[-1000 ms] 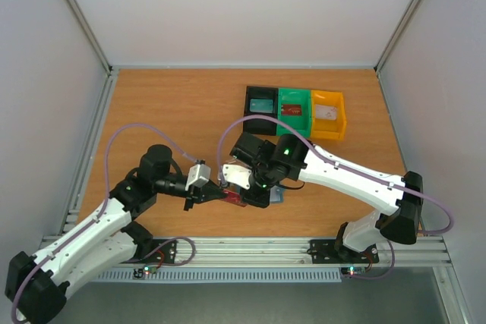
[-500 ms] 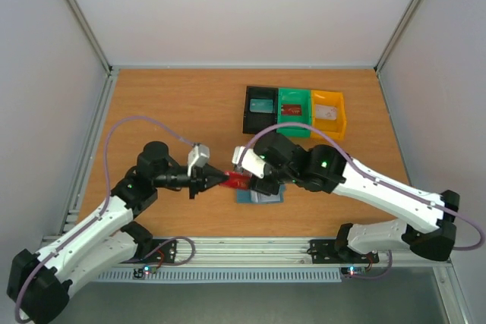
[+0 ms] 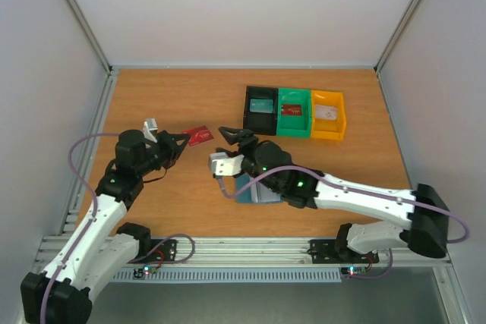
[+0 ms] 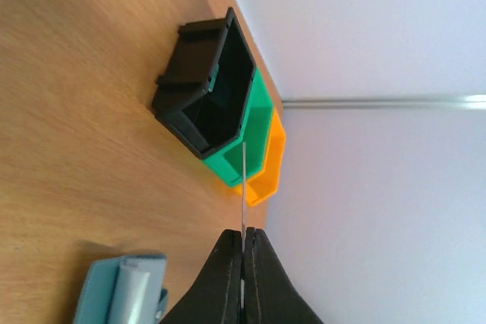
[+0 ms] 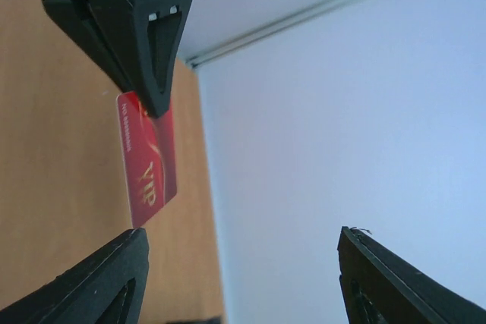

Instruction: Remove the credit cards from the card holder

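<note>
A red credit card hangs above the table left of centre, with my left gripper shut on its near end. The left wrist view shows that card edge-on between the closed fingers. The blue-grey card holder lies on the table, partly under my right arm; its corner also shows in the left wrist view. Above and left of the holder my right gripper stands open and empty. In the right wrist view the red card and the left fingers lie beyond my right gripper.
Three bins stand in a row at the back right: black, green with a red card inside, and yellow with a pale card. They also show in the left wrist view, the black bin nearest.
My right gripper has opened and let go of the red card. The left arm has drawn back to the left and away with the red card in its grip.
</note>
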You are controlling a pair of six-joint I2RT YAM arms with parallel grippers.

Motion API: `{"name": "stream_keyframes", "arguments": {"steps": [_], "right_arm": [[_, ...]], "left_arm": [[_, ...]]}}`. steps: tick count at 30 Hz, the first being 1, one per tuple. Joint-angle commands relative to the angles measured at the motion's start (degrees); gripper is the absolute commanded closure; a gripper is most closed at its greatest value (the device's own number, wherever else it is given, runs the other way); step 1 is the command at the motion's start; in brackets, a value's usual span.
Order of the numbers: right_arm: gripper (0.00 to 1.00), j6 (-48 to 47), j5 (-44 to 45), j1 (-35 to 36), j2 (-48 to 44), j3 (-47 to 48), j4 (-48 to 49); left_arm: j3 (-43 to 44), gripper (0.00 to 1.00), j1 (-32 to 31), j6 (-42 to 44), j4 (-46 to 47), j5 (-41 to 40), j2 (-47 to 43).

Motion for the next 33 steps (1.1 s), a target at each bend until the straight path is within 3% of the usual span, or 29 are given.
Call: {"name": "stream_keyframes", "arguments": {"steps": [1, 4, 9, 19, 21, 24, 26, 33], "right_arm": [[0.31, -16.36, -3.59, 0.49, 6.68, 0.28, 27.56], [0.29, -18.54, -5.65, 0.49, 11.43, 0.78, 30.93], [0.17, -20.14, -7.14, 0.23, 15.66, 0.48, 32.03], [0.15, -21.57, -7.87, -1.18, 21.27, 3.05, 32.65], [0.23, -20.90, -7.47, -1.71, 22.14, 4.24, 33.03], [0.47, -19.21, -7.67, -2.38, 22.43, 5.48, 32.45], [0.56, -19.13, -7.98, -2.58, 22.46, 6.19, 30.60], [0.65, -19.67, -7.15, -3.32, 24.57, 8.21, 28.00]], "left_arm": [[3.33, 1.00, 1.18, -13.08, -3.00, -2.89, -3.21], [2.90, 1.00, 1.51, -15.69, -3.48, -2.84, -4.52], [2.12, 1.00, 2.47, -19.58, -2.54, -2.20, -6.96], [1.17, 1.00, 3.32, -19.43, 1.93, -1.38, -8.13], [1.05, 1.00, 3.32, -19.44, 1.54, -1.19, -8.01], [0.95, 1.00, 3.32, -19.51, 1.04, -1.09, -7.51], [1.03, 1.00, 3.32, -19.49, 1.45, -0.87, -7.23], [0.29, 1.00, 3.32, -19.94, 1.53, -0.69, -7.24]]}}
